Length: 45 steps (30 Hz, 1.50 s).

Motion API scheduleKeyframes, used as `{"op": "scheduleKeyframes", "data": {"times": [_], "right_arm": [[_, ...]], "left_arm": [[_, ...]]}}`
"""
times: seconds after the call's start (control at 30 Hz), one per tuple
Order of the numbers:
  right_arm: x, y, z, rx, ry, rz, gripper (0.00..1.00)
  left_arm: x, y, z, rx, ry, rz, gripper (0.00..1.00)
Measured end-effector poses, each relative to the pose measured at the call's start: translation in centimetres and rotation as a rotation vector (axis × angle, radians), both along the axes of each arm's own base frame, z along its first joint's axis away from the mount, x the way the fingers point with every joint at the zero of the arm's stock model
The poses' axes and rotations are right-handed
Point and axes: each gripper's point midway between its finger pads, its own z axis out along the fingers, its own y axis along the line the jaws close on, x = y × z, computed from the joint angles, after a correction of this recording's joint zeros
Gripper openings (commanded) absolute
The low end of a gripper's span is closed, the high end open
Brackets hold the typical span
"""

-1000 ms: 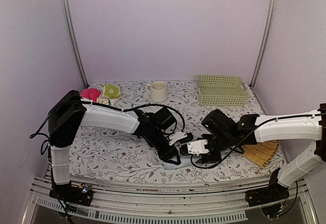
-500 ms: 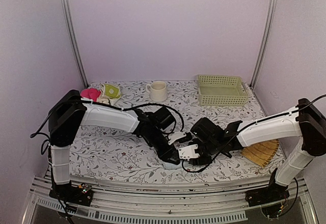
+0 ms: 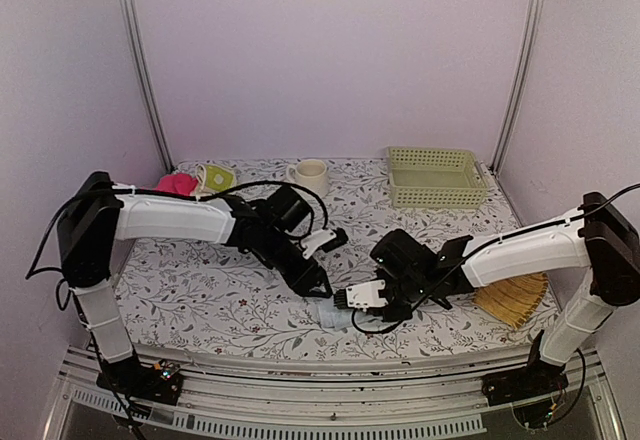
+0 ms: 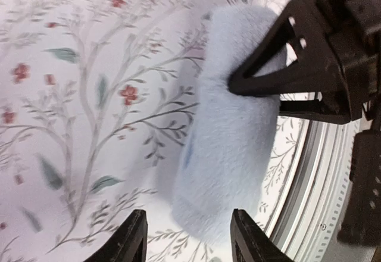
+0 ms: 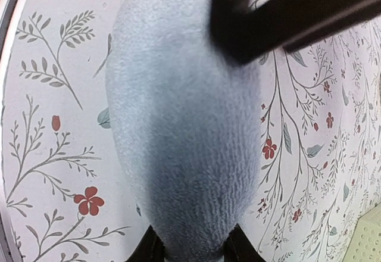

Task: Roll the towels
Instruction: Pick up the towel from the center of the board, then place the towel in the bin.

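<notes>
Clamping the rolled blue towel point(image 4: 232, 125) at the near edge is the right gripper point(image 5: 191, 247), left gripper point(image 4: 187, 238) wide open; patterned towel point(image 3: 215, 178), far left, likely next

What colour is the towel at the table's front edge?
Pale blue towel; shows best in right wrist view.

Lilac walls point(image 3: 330, 50), 2 posts point(image 3: 142, 60), floral tbl point(image 3: 200, 280)

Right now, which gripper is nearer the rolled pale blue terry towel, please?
Right. The right gripper clasps one end of the pale blue towel in its jaws; the left gripper sits open just off the other end.
</notes>
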Motion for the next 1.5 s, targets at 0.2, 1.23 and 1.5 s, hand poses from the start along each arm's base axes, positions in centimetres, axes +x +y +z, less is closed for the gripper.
{"op": "scheduleKeyframes", "data": {"times": [0.2,1.23,1.5], "right_arm": [[0.6,-0.8,0.6,-0.027,0.043,-0.054,0.04],[35.9,-16.5,15.4,0.351,-0.158,-0.981,0.02],[40.0,-20.6,12.0,0.302,-0.233,-1.23,0.02]], "left_arm": [[6.5,5.8,5.5,-0.044,-0.163,0.25,0.5],[10.0,10.5,7.2,-0.054,-0.294,0.416,0.5],[9.8,10.4,7.2,-0.062,-0.284,0.407,0.5]]}}
